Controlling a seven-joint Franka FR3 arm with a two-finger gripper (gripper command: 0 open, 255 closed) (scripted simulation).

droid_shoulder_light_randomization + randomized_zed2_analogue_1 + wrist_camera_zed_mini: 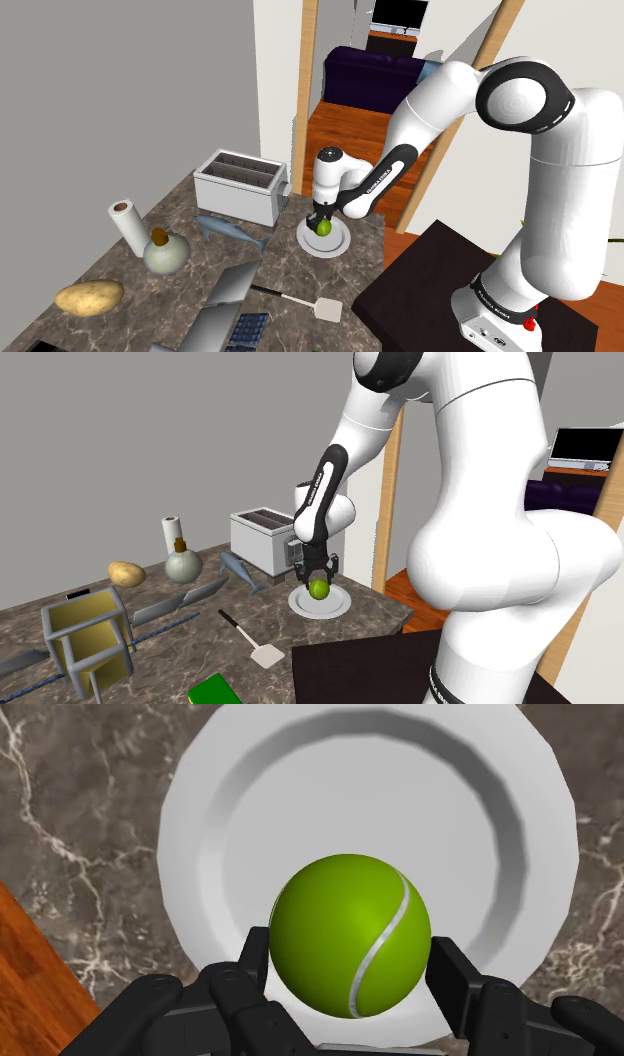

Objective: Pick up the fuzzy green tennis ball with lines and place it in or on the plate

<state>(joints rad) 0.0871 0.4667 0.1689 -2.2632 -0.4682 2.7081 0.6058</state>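
Wrist view: a bright green, white-seamed tennis ball (pixel 350 936) is clamped in the black gripper (pixel 348 950) over a round white plate (pixel 200 834), placed at the white toaster's (pixel 237 185) 4 o'clock in the shoulder view.

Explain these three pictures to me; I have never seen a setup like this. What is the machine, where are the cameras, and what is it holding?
The machine is a white robot arm on a box stand, drawn by a simulator. One picture looks down from beside the stand, one from another spot in the room, and the close-up comes from a camera on the hand. Its black fingers clasp a green tennis ball with a pale line, right over a white plate. On the dark marbled counter also lie a toaster, paper roll, round bottle, potato, fish and spatula.
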